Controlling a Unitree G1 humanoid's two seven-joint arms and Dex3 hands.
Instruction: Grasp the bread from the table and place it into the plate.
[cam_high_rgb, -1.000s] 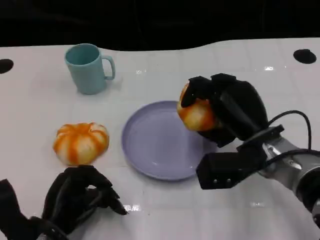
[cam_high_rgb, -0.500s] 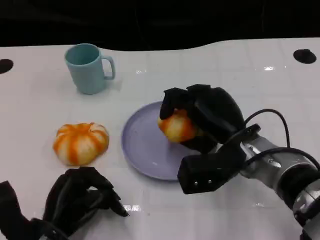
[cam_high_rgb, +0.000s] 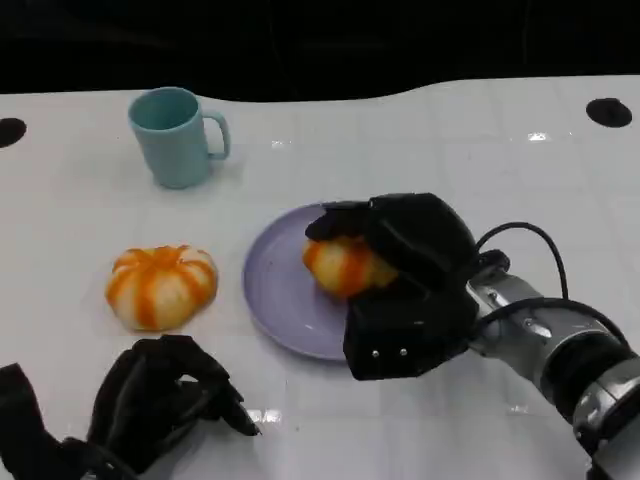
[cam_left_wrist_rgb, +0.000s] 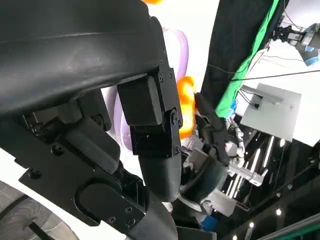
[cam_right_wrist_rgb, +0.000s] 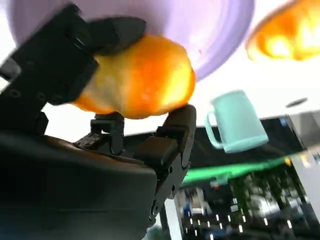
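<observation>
My right hand (cam_high_rgb: 405, 275) grips an orange-and-white bread roll (cam_high_rgb: 342, 266) and holds it over the lavender plate (cam_high_rgb: 275, 290), low against its surface. In the right wrist view the roll (cam_right_wrist_rgb: 137, 80) sits between the black fingers (cam_right_wrist_rgb: 107, 32) with the plate (cam_right_wrist_rgb: 210, 25) right behind it. A second bread, a pumpkin-shaped orange-striped bun (cam_high_rgb: 160, 286), lies on the white table left of the plate. My left hand (cam_high_rgb: 150, 400) rests near the table's front edge with its fingers curled in and nothing in them. The left wrist view shows the held roll (cam_left_wrist_rgb: 186, 105) and the plate (cam_left_wrist_rgb: 181, 47) beyond my left hand (cam_left_wrist_rgb: 150, 120).
A teal mug (cam_high_rgb: 176, 135) stands at the back left, handle to the right; it also appears in the right wrist view as the mug (cam_right_wrist_rgb: 235, 122). Black round holes (cam_high_rgb: 609, 111) mark the table's far corners. The far table edge borders a dark background.
My right hand has carried the roll leftward and down, from above the plate's right rim to low over the plate's middle. The left hand and the pumpkin bun have stayed put.
</observation>
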